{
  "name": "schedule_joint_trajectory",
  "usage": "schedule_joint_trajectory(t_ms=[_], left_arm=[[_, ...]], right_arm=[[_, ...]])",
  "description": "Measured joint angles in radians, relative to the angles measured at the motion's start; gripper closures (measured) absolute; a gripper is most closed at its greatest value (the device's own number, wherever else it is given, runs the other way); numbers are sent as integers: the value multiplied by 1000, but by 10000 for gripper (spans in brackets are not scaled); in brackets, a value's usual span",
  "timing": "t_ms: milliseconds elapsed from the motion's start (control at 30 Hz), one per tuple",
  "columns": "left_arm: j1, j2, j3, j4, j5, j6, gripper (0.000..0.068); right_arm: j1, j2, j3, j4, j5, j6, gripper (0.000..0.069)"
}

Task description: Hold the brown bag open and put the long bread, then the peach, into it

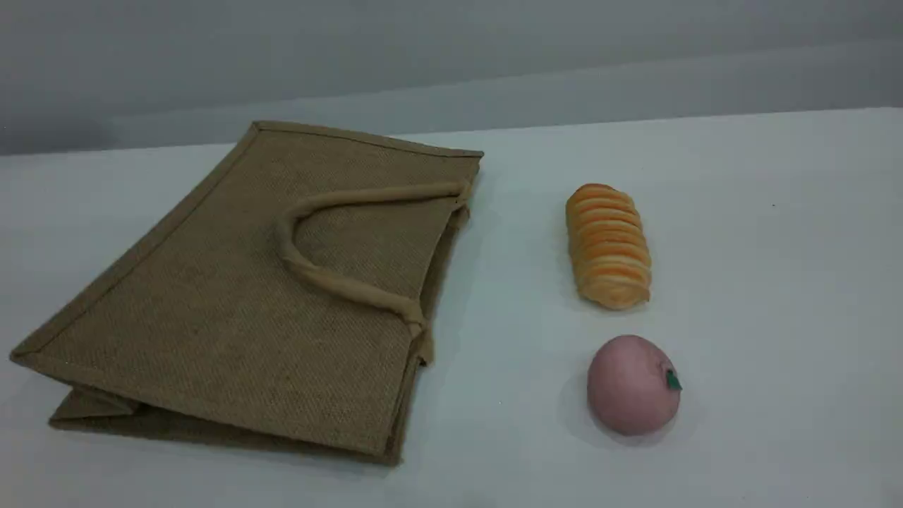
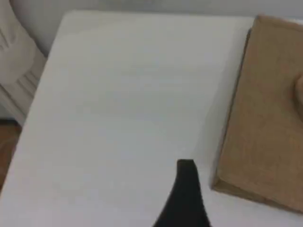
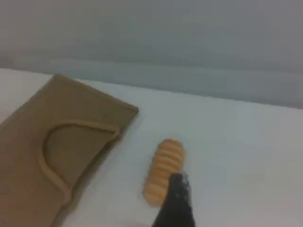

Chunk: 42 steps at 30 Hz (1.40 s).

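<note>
Fingertip of the left gripper (image 2: 185,189), dark and blurred, hangs over bare white table (image 2: 118,109). Its jaws are spread wide with nothing between them. Just to its right lies a corner of the brown bag (image 2: 265,123), cut off by the picture's right edge. Beyond the table's left edge are a strip of wooden floor and something pale, too blurred to name.

The right gripper (image 3: 176,198) is likewise spread and holds nothing. Its one visible tip overlaps the near end of the long bread (image 3: 164,163) in the right wrist view, but is high above it, not touching. To the left the bag runs out of that picture.

In the scene view the bag lies flat on the table's left side, its mouth toward the foods. One loop handle (image 1: 338,283) rests on its upper panel. A side gusset is folded in at its near end, and the underside is hidden. The bread lies well apart to the bag's right. The peach (image 1: 631,384) sits nearer the camera, apart from the bread, its green leaf mark (image 1: 673,381) on its right side. Nothing stands between the foods and the bag's mouth.
</note>
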Motion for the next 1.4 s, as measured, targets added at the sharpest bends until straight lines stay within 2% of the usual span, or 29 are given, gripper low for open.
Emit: schedule_joint_trajectory(t_ms=[333,567,900,1133,1400], left_arm=[[0,328,-78,2,-82,-31,141],[0,507,-141,-2,-94,-53,141],[0,681,-259,-86,-103,-54,141],[0,799,-338,-109,-100,-48,141],[-58,946,-408,-104,-109,-48,141]], right_arm=[[-1,183,-8,-2,-43,0,139],[-1,290,-83,-5,13,0,139],[-1,410,-230,-25,55,34,139],[-1,480,-237,-42,54,51,139],[-1,561,-236,-45,49,51,139]])
